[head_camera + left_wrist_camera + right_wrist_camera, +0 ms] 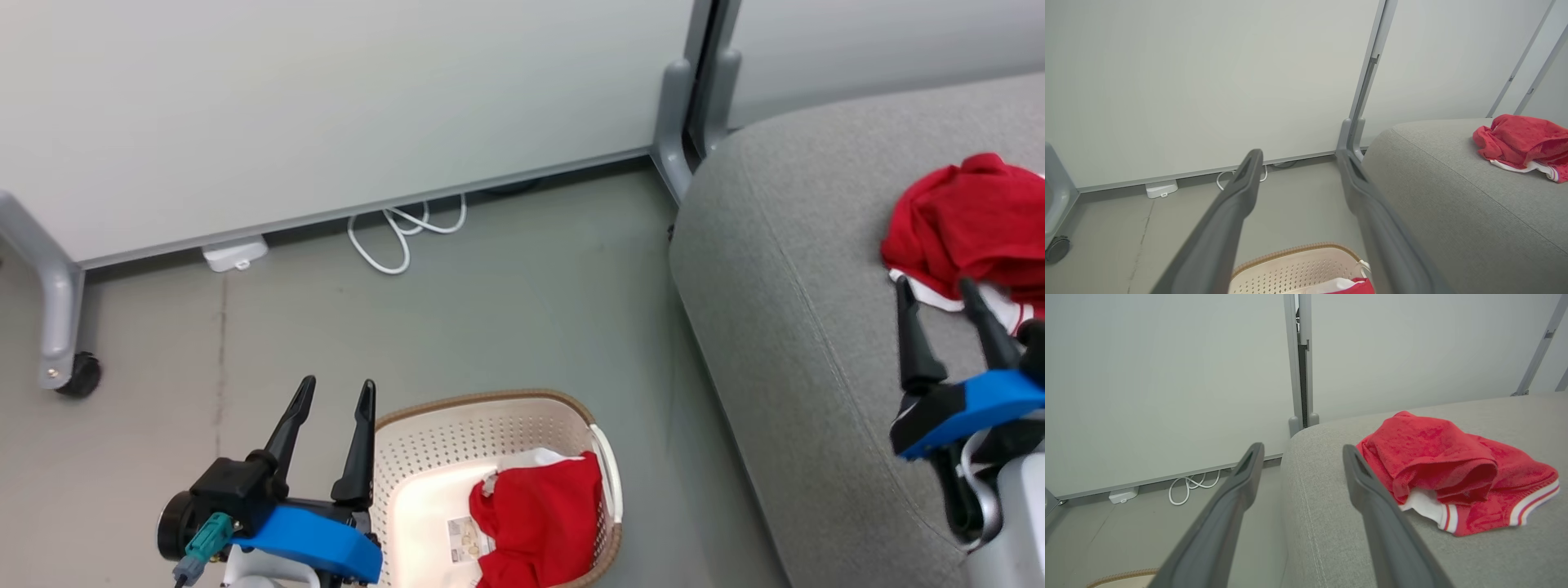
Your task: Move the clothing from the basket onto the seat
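Right gripper (pixel 934 283) empty, fingers spread above seat (pixel 775 245), left gripper (pixel 339 382) parted beside basket (pixel 482 398)

The left gripper (pixel 339 385) sits low on the robot's left side, its two long dark fingers parted, empty and pointing forward. The right gripper (pixel 934 284) reaches out on the far right above its pale forearm (pixel 1016 523), its fingers also spread with nothing between them.

The basket (pixel 490 425) runs off the bottom edge of my head view; its sticker (pixel 467 539) is too small to read. The red garment (pixel 971 220) on the seat (pixel 775 269) is cut by the right edge.
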Robot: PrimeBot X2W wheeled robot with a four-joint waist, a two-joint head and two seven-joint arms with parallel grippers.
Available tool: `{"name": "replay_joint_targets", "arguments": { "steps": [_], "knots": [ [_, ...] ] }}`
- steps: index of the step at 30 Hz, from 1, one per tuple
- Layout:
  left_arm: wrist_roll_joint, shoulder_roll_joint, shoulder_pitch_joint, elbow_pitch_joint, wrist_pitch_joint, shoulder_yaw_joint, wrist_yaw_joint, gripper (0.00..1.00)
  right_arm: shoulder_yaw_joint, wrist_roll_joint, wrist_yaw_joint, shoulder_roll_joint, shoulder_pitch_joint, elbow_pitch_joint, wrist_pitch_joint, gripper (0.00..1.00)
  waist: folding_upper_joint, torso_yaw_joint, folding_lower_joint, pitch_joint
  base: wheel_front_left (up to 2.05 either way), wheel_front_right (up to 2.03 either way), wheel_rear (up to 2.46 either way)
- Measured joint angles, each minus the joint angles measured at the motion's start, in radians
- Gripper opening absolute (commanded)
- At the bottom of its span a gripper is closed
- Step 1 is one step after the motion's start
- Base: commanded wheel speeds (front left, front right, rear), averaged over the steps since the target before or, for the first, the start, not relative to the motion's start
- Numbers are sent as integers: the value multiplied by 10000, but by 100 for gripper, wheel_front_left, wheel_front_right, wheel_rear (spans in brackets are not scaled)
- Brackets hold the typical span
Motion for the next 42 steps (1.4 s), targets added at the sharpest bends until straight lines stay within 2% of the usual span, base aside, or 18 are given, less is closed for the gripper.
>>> {"name": "replay_joint_targets", "arguments": {
  "steps": [9,17,42],
  "knots": [
    [6,-25,210,403,-6,372,0,100,52,-380,2,1018,1939,-2213,487,100,0,918,1,-588,0,0,0],
    [81,-61,211,619,-10,746,0,100,123,-652,2,1396,2893,-3177,846,100,0,1403,1,-810,0,0,0],
    [105,-130,244,646,-10,817,0,100,504,-506,0,1609,3297,-3599,1089,100,0,1288,3,-554,0,0,0]
  ]
}}
